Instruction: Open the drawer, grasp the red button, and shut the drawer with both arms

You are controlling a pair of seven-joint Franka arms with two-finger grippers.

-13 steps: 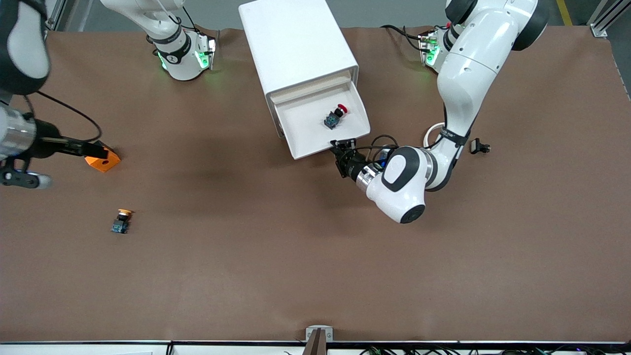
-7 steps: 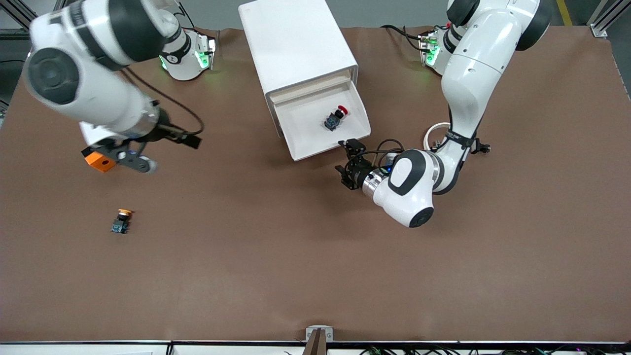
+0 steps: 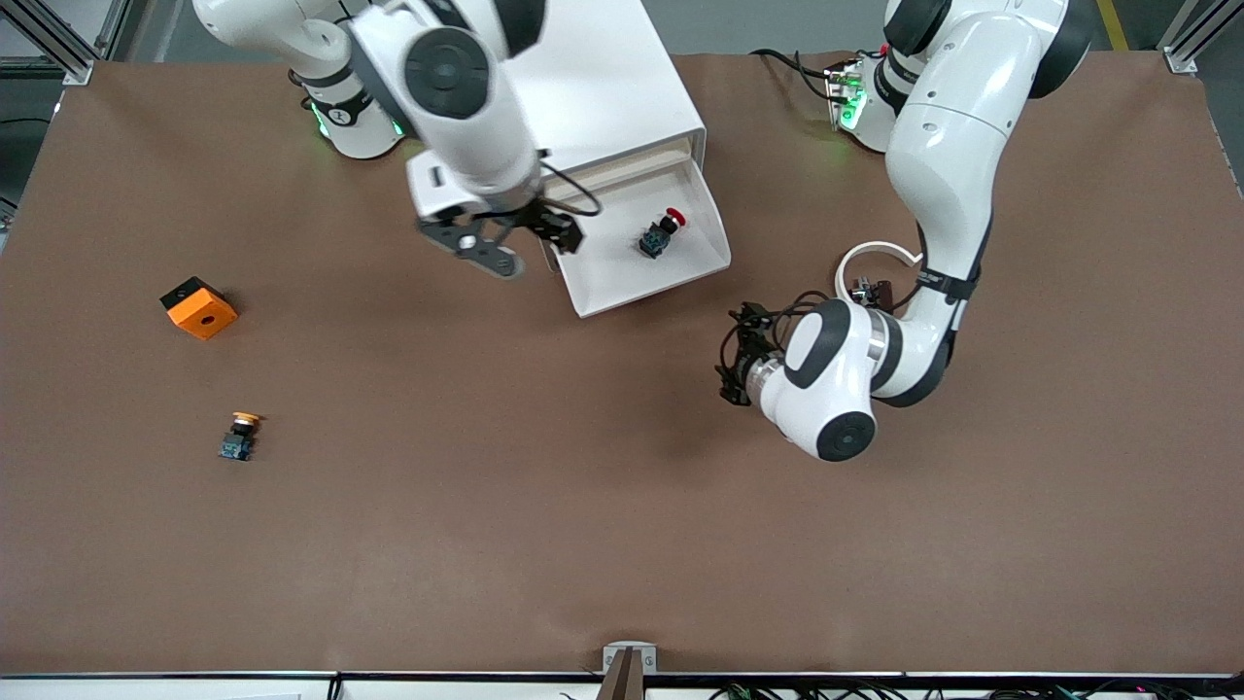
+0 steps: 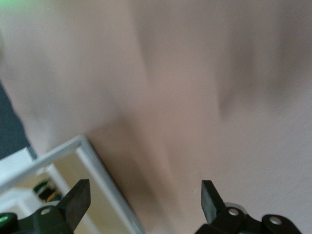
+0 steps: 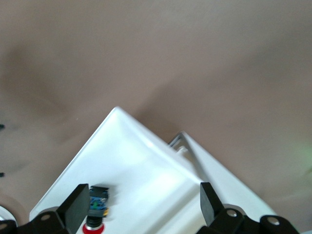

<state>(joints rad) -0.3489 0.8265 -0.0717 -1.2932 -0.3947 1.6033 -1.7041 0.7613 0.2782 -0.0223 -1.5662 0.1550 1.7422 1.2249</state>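
The drawer (image 3: 593,282) stands pulled out of the white cabinet (image 3: 583,87), nearer to the front camera than the cabinet. The red-capped button (image 3: 664,227) lies on its side in the tray. My right gripper (image 3: 556,233) is open and empty over the drawer's edge toward the right arm's end. In the right wrist view the button (image 5: 95,213) lies by one fingertip of the right gripper (image 5: 141,204), on the drawer floor (image 5: 146,170). My left gripper (image 3: 731,358) is open and empty, low over bare table, apart from the drawer's front. In the left wrist view the left gripper (image 4: 144,197) shows a white drawer rim (image 4: 97,168).
An orange cube with a hole (image 3: 199,308) and a yellow-capped button (image 3: 239,435) lie toward the right arm's end of the table. A white cable loop (image 3: 868,253) and a small black part (image 3: 875,290) sit by the left arm's forearm.
The right arm has swung from the orange cube across to the open drawer. The left gripper has drawn back from the drawer's front toward the front camera. The drawer stays open.
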